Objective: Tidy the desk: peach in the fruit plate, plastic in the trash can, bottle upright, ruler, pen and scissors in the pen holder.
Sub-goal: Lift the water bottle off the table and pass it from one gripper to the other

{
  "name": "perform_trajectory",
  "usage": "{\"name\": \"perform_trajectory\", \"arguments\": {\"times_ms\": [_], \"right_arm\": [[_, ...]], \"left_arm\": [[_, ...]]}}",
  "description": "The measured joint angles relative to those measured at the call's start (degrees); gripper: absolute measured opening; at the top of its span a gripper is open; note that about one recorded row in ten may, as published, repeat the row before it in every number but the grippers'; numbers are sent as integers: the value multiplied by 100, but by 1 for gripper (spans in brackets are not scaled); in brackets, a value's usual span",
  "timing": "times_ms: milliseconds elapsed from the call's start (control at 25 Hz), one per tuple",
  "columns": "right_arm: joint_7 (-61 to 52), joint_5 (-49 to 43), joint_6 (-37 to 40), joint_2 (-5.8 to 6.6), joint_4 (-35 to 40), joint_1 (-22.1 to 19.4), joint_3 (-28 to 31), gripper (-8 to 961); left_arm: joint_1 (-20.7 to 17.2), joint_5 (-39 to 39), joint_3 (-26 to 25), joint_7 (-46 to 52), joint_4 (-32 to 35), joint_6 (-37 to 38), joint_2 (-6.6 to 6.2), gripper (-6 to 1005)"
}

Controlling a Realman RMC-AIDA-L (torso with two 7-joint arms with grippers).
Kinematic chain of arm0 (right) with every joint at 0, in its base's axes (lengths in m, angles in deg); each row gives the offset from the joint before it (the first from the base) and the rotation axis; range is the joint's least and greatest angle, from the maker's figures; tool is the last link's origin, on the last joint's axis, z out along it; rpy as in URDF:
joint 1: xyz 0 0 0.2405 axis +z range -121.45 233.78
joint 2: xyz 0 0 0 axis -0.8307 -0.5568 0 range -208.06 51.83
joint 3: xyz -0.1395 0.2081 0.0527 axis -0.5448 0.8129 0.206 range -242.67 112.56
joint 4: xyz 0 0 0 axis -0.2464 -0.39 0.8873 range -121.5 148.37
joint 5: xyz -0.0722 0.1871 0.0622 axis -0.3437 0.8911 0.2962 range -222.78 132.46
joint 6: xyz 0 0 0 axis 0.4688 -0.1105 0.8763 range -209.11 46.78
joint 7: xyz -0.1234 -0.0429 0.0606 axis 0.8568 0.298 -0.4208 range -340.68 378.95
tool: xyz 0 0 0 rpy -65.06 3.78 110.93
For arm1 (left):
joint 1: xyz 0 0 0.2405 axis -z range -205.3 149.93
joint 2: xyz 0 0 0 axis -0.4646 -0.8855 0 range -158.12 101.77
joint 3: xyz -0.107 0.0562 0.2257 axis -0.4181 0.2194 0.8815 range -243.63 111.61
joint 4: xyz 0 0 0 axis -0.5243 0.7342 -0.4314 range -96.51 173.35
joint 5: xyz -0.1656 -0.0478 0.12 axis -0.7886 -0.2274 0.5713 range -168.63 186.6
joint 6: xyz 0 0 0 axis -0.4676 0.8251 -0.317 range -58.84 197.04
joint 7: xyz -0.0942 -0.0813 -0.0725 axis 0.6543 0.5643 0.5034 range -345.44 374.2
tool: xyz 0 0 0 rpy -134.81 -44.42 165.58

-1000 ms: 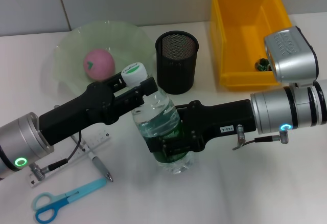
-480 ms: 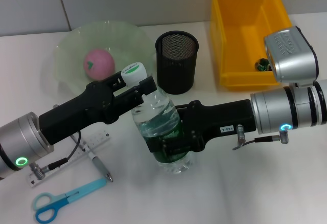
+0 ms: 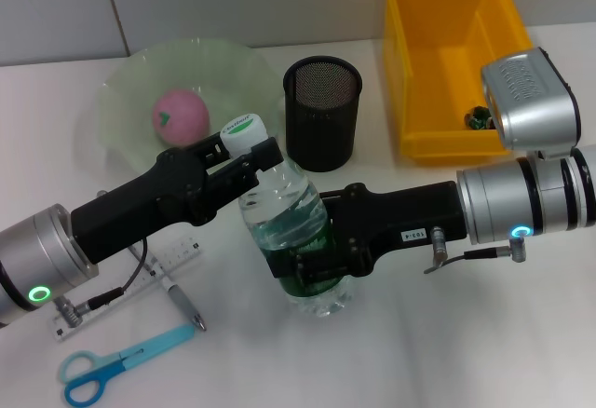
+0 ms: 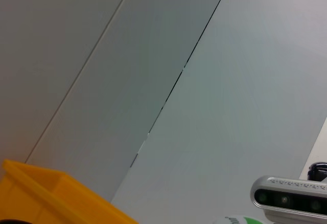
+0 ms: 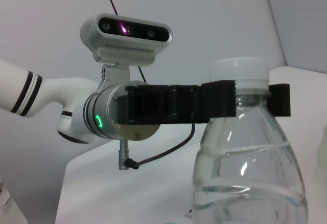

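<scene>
One bottle (image 3: 296, 231) stands mid-desk (image 3: 447, 343), with two grippers on it: the left gripper (image 3: 244, 161) at the neck, the right gripper (image 3: 312, 250) round the body. One peach (image 3: 180, 115) sits in the one fruit plate (image 3: 121, 91). There is one pen holder (image 3: 322, 113), one trash can (image 3: 447, 63), one ruler (image 3: 182, 257), one pen (image 3: 184, 304) and one pair of scissors (image 3: 116, 364).

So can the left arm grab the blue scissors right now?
Probably not yet. The left gripper is shut on the bottle neck, so it's busy. The scissors lie uncovered on the desk, near that arm.
</scene>
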Motion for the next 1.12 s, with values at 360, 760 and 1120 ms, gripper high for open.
{"name": "perform_trajectory", "arguments": {"times_ms": [360, 760, 1120], "right_arm": [[0, 0, 0, 0, 0, 0, 0, 738], [-44, -1, 24, 0, 0, 55, -61, 739], [2, 47, 32, -4, 19, 25, -50, 740]], "left_arm": [[-3, 0, 0, 53, 0, 0, 0, 445], [-19, -4, -1, 45, 1, 20, 0, 444], [-17, -4, -23, 61, 0, 42, 0, 444]]}}
